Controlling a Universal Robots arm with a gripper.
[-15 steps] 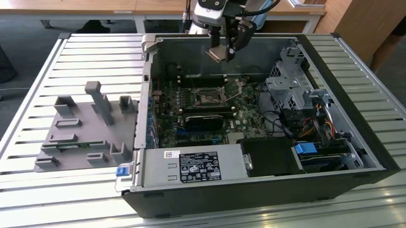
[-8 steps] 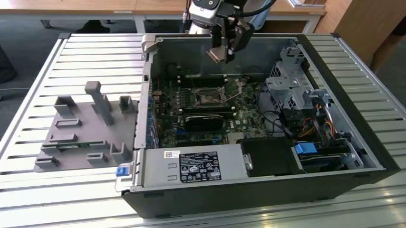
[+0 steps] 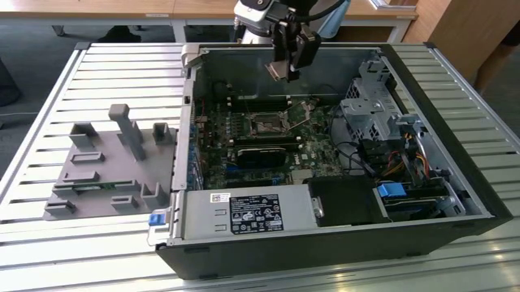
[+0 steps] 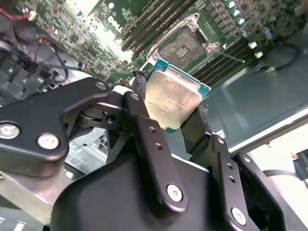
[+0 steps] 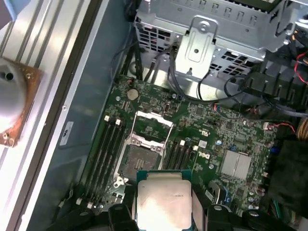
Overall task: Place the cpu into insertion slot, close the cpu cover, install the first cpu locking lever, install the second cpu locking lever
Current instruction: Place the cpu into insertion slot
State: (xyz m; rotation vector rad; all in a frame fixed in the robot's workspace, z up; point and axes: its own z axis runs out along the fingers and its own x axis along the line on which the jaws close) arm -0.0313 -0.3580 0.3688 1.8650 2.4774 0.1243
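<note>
**CPU held clear above the open socket**

A slatted metal table (image 3: 49, 91) carries an open computer case (image 3: 325, 249) with its motherboard exposed. The gripper (image 4: 169, 113) hangs over the board. Its fingers (image 4: 147, 130) are drawn in to the chip's width and clamp the cpu (image 4: 172, 96) by two opposite edges. The insertion slot (image 5: 139, 159) lies below, apart from the cpu and uncovered. The cpu cover (image 5: 155, 117) stands swung open beside it.

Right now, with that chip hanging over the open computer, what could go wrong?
The tool pinches the cpu only by two edges above the board; a slip could drop it onto the insertion slot. In the first wrist view the cpu looks slightly turned against the slot, so it might seat crooked. The cpu cover stands open beside the slot and could catch the chip.
</note>
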